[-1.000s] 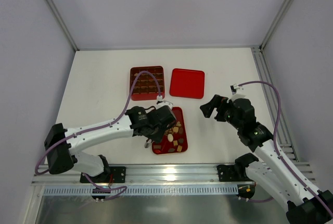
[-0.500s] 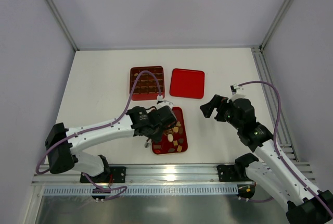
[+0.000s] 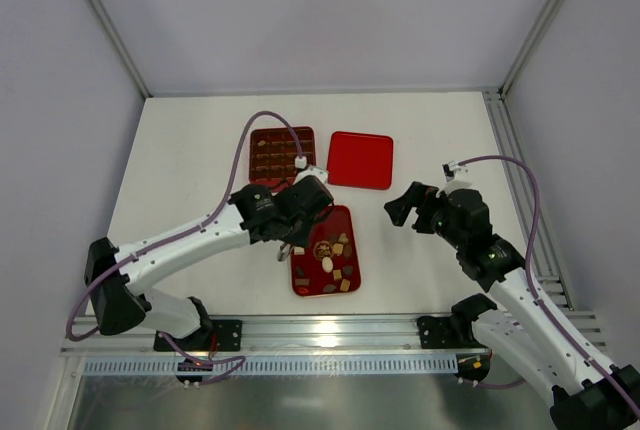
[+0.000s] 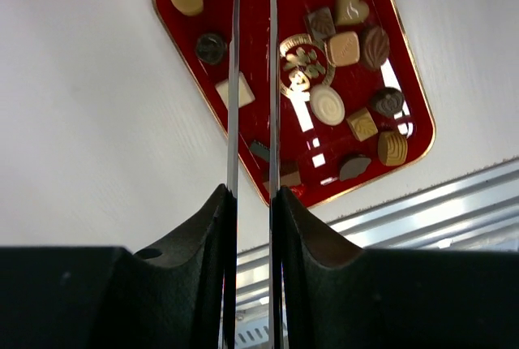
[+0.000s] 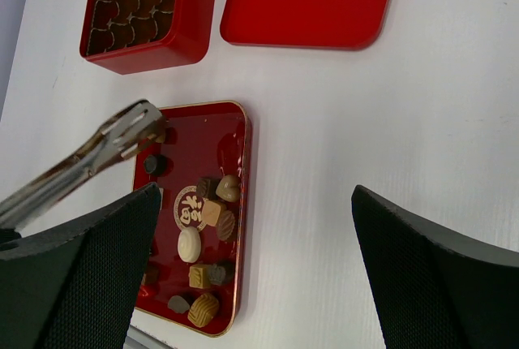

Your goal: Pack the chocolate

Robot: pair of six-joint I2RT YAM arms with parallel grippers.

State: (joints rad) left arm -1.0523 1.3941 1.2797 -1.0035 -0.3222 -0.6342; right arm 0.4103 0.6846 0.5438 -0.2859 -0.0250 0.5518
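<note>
The left gripper (image 4: 251, 203) clamps metal tongs (image 5: 89, 158) above chocolates (image 4: 340, 49).
They lie on a red tray (image 5: 219, 134) by the tabletop's near edge; the right gripper (image 3: 403, 208), off to its right, is spread wide, empty.

Tongs (image 4: 235, 81) tips run off top edge in left wrist view, so gap between them unseen; right wrist view: tips overlap brown piece (image 5: 160, 135) at tray (image 5: 246, 203) corner — pinched or not, unclear; box (image 5: 154, 49), lid (image 5: 308, 0) cropped at top; tray's near-left part behind finger (image 5: 73, 276); top view — left arm (image 3: 265, 212) covers box's near edge; cell contents too small.
</note>
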